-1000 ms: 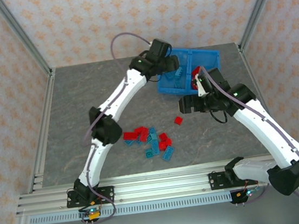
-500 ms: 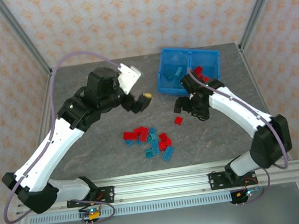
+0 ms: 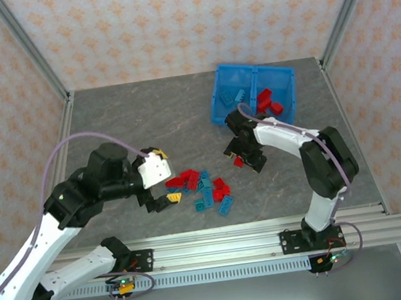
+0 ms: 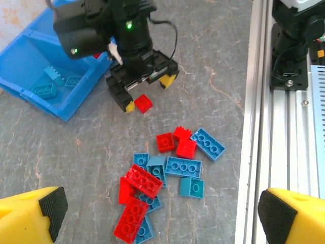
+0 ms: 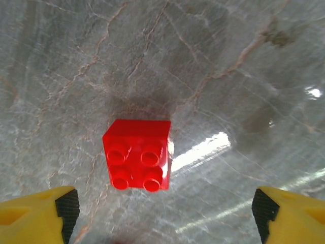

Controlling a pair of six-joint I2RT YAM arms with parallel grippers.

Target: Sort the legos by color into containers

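— Where's the top camera?
— High behind the arm bases, which sit at six o'clock. It looks down on the whole grey marbled tabletop (image 3: 109,124), with the bright blue two-compartment plastic bin (image 3: 230,80) at one o'clock.
— And the left wrist one?
— Mid-height, slanting over the left arm's yellow fingertips (image 4: 25,213) toward that bin (image 4: 23,56) at ten o'clock. Both views share the heap of small red and teal studded plastic bricks (image 3: 201,186) (image 4: 162,173).
— Right wrist?
— Very near, looking straight down on one red four-stud brick (image 5: 137,155) (image 3: 239,161) (image 4: 143,103), seen in all three.
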